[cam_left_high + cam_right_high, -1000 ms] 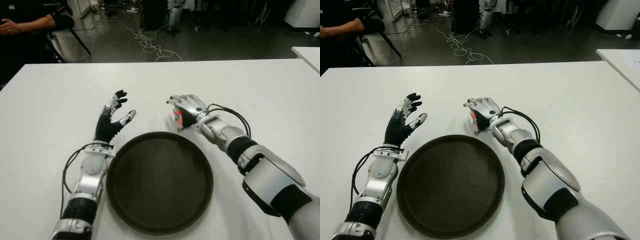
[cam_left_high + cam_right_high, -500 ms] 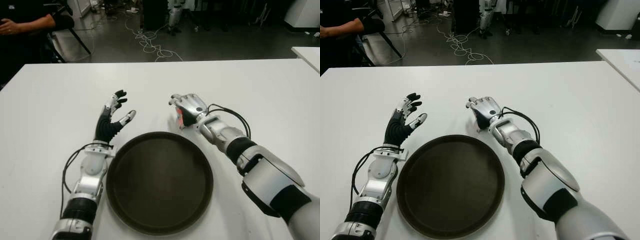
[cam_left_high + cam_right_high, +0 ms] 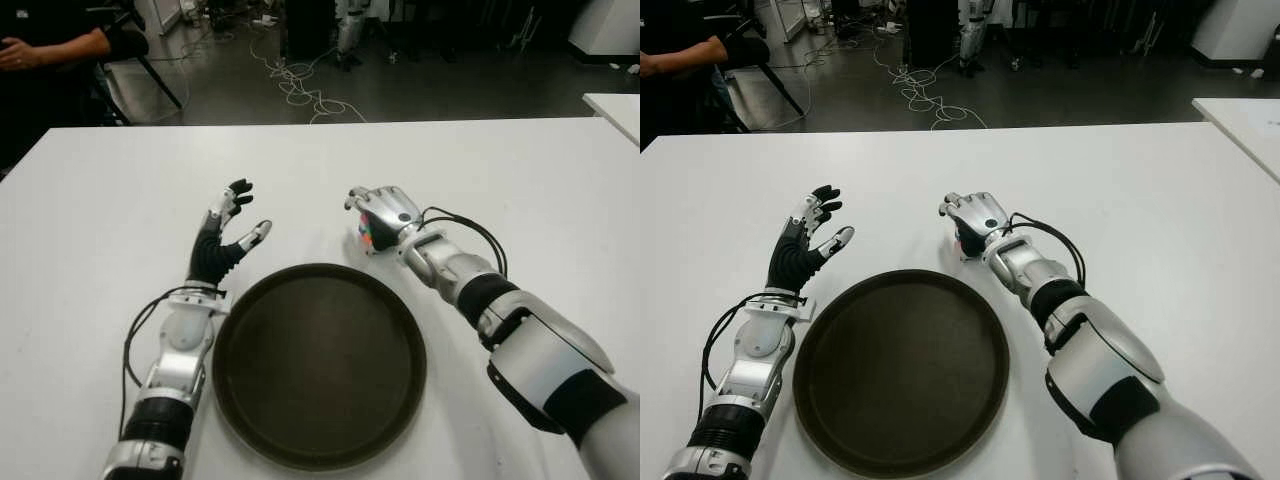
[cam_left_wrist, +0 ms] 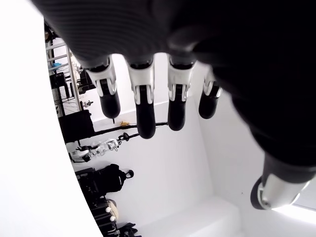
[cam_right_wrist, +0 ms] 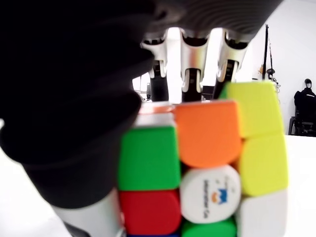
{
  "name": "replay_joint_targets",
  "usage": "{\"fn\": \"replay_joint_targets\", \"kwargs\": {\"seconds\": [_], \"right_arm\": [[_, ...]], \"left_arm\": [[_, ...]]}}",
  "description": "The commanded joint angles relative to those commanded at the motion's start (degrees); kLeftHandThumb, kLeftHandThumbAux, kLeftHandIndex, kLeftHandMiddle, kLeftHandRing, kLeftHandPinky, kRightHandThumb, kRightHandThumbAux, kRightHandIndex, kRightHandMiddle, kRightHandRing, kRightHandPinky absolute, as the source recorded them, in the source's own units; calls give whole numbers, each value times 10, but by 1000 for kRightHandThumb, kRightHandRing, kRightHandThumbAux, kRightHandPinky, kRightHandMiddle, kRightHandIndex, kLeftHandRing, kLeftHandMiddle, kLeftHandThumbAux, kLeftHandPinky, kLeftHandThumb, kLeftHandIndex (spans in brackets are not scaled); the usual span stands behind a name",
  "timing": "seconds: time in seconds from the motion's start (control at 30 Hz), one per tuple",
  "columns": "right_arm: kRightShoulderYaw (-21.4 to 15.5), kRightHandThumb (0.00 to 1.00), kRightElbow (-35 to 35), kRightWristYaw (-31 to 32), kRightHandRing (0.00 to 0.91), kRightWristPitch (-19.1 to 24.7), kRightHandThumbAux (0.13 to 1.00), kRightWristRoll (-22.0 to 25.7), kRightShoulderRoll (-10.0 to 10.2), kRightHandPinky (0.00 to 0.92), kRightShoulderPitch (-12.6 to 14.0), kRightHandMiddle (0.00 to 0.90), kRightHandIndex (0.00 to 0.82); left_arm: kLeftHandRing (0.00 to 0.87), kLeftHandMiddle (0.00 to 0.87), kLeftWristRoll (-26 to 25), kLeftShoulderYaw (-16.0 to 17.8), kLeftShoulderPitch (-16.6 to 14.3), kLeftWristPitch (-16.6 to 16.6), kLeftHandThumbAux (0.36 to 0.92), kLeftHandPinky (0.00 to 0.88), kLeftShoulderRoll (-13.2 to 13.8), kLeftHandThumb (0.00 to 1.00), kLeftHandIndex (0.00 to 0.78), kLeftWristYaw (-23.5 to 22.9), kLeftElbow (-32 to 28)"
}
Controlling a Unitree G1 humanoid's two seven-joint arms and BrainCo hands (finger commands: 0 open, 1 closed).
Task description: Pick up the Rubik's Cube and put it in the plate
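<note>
Right robot hand [image 3: 381, 212] grips Rubik's Cube [image 5: 205, 168] beyond plate [image 3: 318, 450].

Silver-black arms, black cables; left robot hand [image 3: 222, 232] black-fingered.

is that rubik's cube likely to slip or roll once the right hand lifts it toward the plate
Probably not roll: the Rubik's Cube is blocky with flat faces. Its stickers look glossy, so some slip is possible, though the right hand wraps fingers over it. It looks rigid and likely light. The left hand shows open, left of the plate.
</note>
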Motion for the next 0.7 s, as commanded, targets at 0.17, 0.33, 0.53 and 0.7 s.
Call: {"fn": "replay_joint_targets", "kwargs": {"seconds": [0.17,0.33,0.53,0.7], "right_arm": [[-5,0,-4,5,481,-7,933,3,-11,482,-1,392,306],[-12,0,-9,1,434,-17,920,6,-19,443,3,341,264],[-21,0,-14,1,431,-29,924,11,-26,453,8,343,274],[-27,0,-17,2,443,-35,927,13,-31,466,10,361,290]], "left_arm": [[130,157,-1,0,-1,-2,585,78,-1,64,93,0,2],[157,181,-2,0,0,-1,592,100,0,73,107,-1,-1],[155,172,0,-1,2,4,592,103,1,74,110,-1,-4],[142,158,-2,-2,3,7,578,91,1,75,100,-3,-5]]}}
